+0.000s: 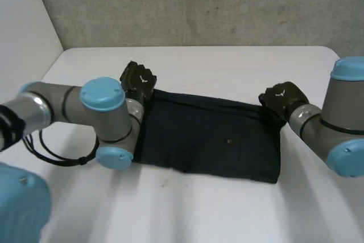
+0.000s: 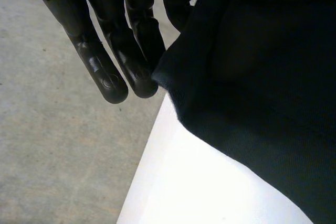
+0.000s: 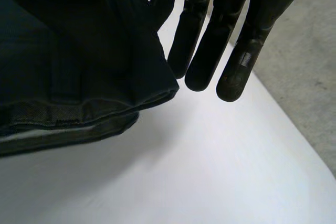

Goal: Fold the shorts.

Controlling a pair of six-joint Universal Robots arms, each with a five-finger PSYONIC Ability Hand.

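Note:
Dark navy shorts (image 1: 210, 138) lie folded into a long strip across the white table (image 1: 227, 214). My left hand (image 1: 138, 81) is at the strip's far left corner. In the left wrist view its straight fingers (image 2: 110, 66) pinch that corner of the shorts (image 2: 262, 77), which hangs a little above the table. My right hand (image 1: 282, 98) is at the far right corner. There its straight fingers (image 3: 210, 51) hold the shorts (image 3: 68, 51) by the waistband (image 3: 52, 114) end, also raised off the surface.
A grey wall (image 1: 199, 4) runs behind the table's far edge (image 1: 199, 48). A white wall (image 1: 23, 27) stands at the left. Past the table's edge (image 2: 152, 145) by my left hand lies grey floor (image 2: 52, 156). Both arms flank the shorts.

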